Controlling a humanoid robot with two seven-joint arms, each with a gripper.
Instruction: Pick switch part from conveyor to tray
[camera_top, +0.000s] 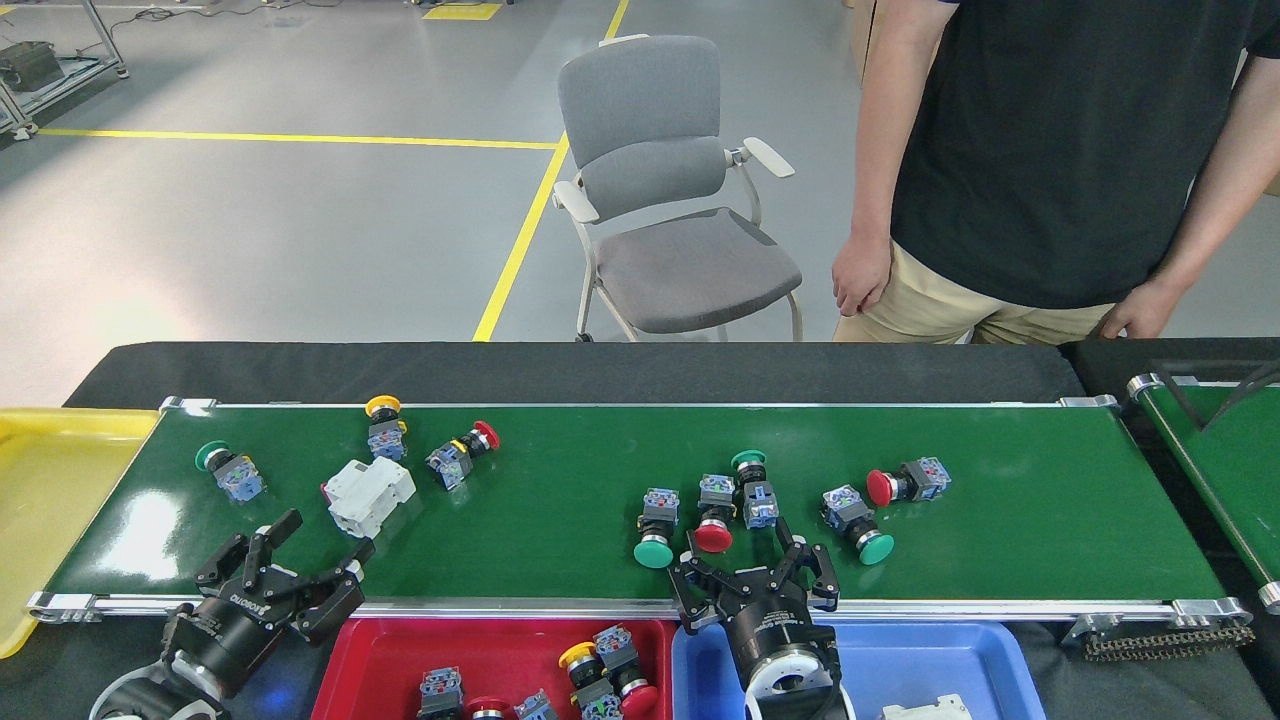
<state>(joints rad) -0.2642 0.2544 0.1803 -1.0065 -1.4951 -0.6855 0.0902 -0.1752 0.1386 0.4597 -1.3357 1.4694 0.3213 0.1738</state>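
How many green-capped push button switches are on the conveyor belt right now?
4. One near the conveyor's left end; three in the right-hand cluster: front left, at the back, and front right.

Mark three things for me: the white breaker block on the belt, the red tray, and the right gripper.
white breaker block (369, 495), head view, on the middle of its top face.
red tray (390, 660), head view, on its bare floor at left.
right gripper (745, 565), head view, midway between its open fingertips.
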